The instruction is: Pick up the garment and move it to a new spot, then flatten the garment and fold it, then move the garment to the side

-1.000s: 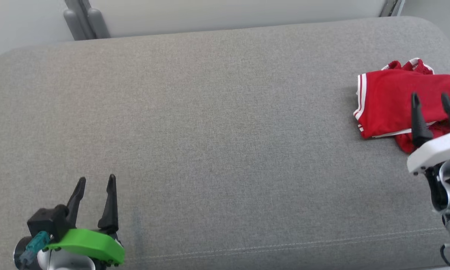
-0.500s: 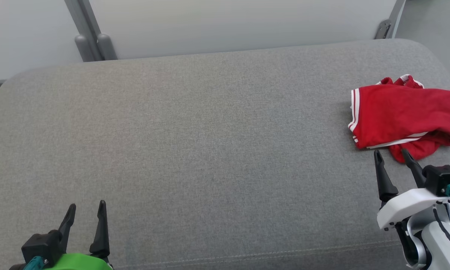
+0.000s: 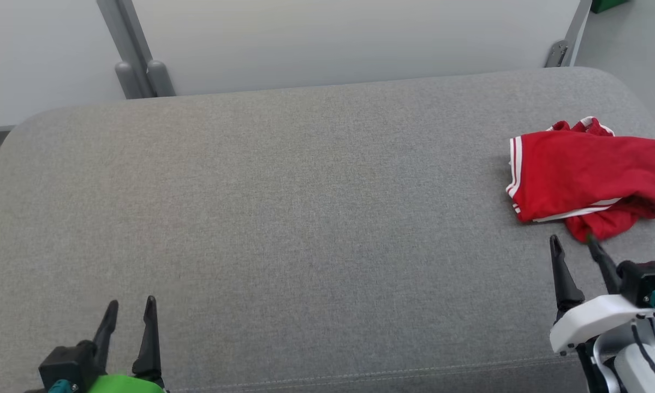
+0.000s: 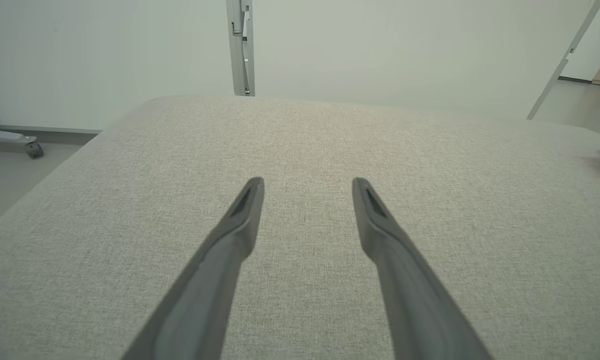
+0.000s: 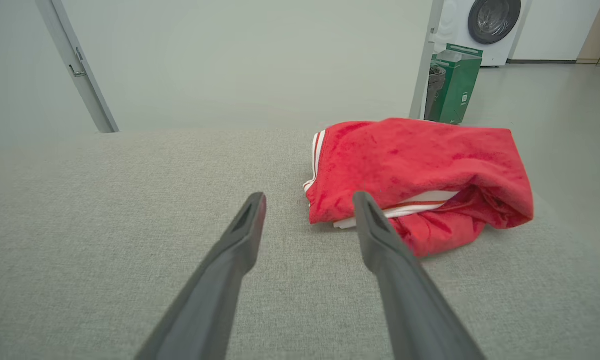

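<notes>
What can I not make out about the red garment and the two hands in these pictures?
- Red folded cloth garment with white stripes: head view; its top fold hides the inner layers; type unclear. In the left wrist view the right edge cuts it off.
- Right hand: head view; one fingertip overlaps the garment's edge, contact unclear.
- Left hand: head view; the bottom edge cuts its base.
- Green box-shaped bin: right wrist view; label too small.
</notes>
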Robot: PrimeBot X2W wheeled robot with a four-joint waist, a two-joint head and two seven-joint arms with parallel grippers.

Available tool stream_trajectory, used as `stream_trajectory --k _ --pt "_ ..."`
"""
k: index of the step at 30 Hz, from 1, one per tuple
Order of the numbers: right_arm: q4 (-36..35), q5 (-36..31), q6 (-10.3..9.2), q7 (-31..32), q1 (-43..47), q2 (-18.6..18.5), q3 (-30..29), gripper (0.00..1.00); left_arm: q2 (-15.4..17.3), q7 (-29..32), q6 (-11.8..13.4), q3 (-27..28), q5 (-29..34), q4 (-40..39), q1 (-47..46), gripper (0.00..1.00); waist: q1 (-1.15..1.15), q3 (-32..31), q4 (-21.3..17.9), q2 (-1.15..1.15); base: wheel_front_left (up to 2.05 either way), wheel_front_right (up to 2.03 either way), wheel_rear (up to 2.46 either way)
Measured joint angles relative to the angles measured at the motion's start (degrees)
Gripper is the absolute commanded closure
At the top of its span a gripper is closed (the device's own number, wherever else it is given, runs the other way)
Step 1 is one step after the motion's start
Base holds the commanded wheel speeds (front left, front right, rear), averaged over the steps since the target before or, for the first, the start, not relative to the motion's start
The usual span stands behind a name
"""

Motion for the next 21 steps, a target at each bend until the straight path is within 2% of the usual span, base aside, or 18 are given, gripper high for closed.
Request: stream_trajectory --k 6,9,21 --pt "3.07 0.08 0.08 0.04 2.70 3.26 1.25 1.00 -2.76 0.11 0.00 -1.38 0.02 3.76 0.26 1.00 0.00 -0.01 0.00 0.00 0.00 0.00 0.00" --pt "3.31 0.91 0.23 0.38 3.24 3.94 1.07 1.00 -3.10 0.37 -0.08 -1.44 -0.46 3.91 0.55 1.00 0.00 -0.01 0.01 0.00 0.00 0.00 0.00" --pt "3.18 9.85 1.69 2.66 3.02 5.26 -1.58 1.00 -4.20 2.24 -1.31 0.31 -8.95 3.93 0.58 1.00 0.00 0.02 0.06 0.00 0.00 0.00 0.00"
